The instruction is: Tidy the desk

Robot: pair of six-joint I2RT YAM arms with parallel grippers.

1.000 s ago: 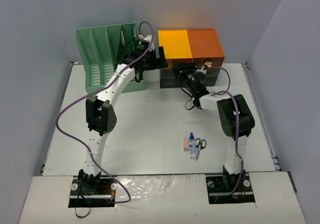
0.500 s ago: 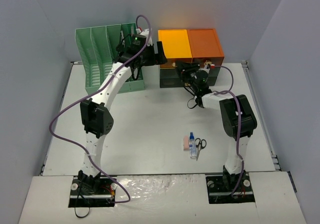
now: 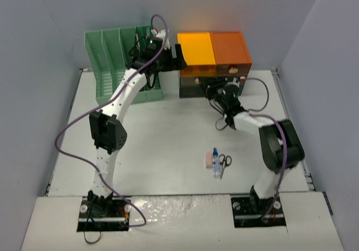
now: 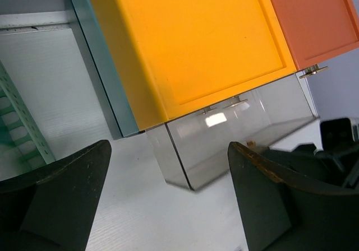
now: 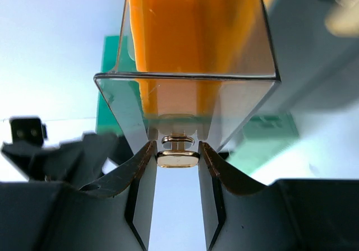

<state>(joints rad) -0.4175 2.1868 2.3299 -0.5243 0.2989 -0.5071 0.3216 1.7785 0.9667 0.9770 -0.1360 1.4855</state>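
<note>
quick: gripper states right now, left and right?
Left gripper: open, holding nothing.
Right gripper: closed on the drawer knob.

No legible text, label, brand, number or sign in any view. Drawer cabinet [image 3: 213, 49], file rack [image 3: 112, 55] and drawer knob [image 5: 178, 158] show plain faces. Bottle [image 3: 216, 166] on the desk [image 3: 162, 144]: too small to tell.

Right gripper [image 5: 177, 148] pinches the brass knob [image 5: 177, 159] on the clear drawer [image 5: 238, 97]
</note>
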